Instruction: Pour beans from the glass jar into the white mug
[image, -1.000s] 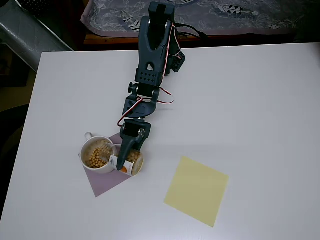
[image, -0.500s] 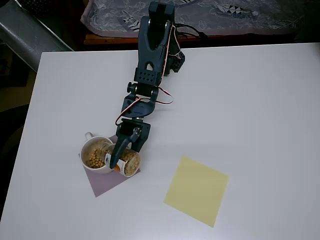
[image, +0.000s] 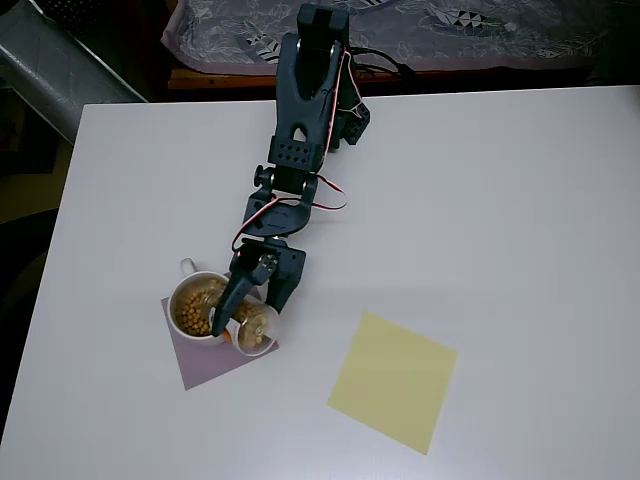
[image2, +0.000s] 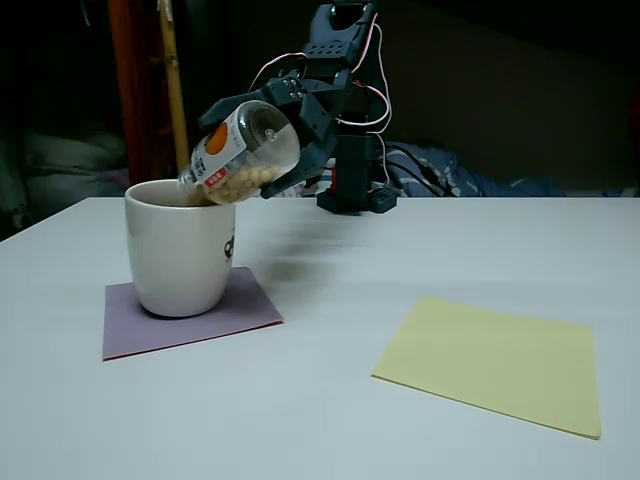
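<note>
While the glass jar (image2: 243, 151) hangs tipped in my gripper (image: 252, 295), the thing that matters is how its long axis runs against the white mug (image2: 180, 248). In the fixed view the axis slopes from base at about 2 o'clock, high, to mouth at about 8 o'clock, low, and the mouth sits right at the mug's rim, over the opening. In the overhead view the mug (image: 176, 297) lies at roughly 9 o'clock from my jaws, just beside them, with the jar (image: 255, 329) reaching across toward it. My jaws are about half open on the jar's body, one finger on each side; I judge the hold firm, as the jar stays tilted without sagging. Beans (image2: 238, 180) lie banked along the jar's lower wall toward the neck. More beans (image: 197, 308) already lie inside the mug, seen from above. The mug stands upright on a purple mat (image2: 190, 315), handle at about 11 o'clock in the overhead view. A yellow sheet (image: 392, 381) lies well apart at about 4 o'clock on the white table (image: 500, 220). My judgement: pour is under way, not finished. The next move calls for more roll about the wrist, mouth kept over the opening; if the mouth drifts toward 3 o'clock, beans could fall on the mat.
</note>
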